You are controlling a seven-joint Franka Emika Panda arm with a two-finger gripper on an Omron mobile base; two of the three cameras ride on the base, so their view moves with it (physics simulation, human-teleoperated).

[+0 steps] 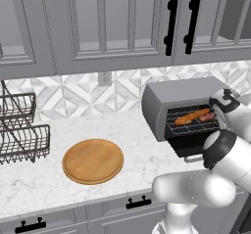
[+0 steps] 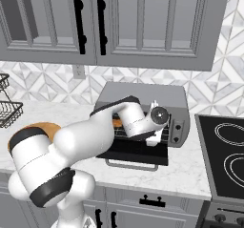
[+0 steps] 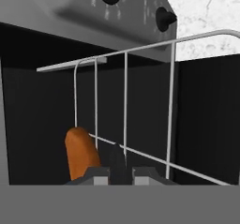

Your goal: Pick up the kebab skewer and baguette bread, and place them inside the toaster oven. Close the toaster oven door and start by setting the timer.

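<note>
**Desk:** Jaws first: what are they doing?

**Photographer:** Jaws of the gripper (image 3: 117,174) are pressing almost fully together. They are pinching a thin dark sliver that is poking up between the tips, and I am reading that as the skewer (image 1: 208,116). From the left base view its reddish chunks are lying at the right end of the wire rack (image 3: 125,101), with the hand reaching in beside them.

**Desk:** And the bread?

**Photographer:** The bread (image 1: 191,116) is already lying on that same rack inside the toaster oven (image 1: 181,93). It is sitting just left of the skewer, and its orange end is showing close beside the gripper in the hand view.

**Desk:** So which step is this?

**Photographer:** I am judging it as the tail of the loading step: the skewer is being set down in the oven and not yet let go. The door (image 2: 138,150) is hanging open, folded down flat over the counter (image 1: 132,130).

**Desk:** What is the next move asking for?

**Photographer:** It is asking for the jaws to spread and the hand to back straight out without snagging the rack wires or dragging the skewer along. After that comes getting under the door's bar handle (image 2: 131,165) and swinging it up. The timer knob (image 2: 177,126) on the right panel is waiting last.
</note>
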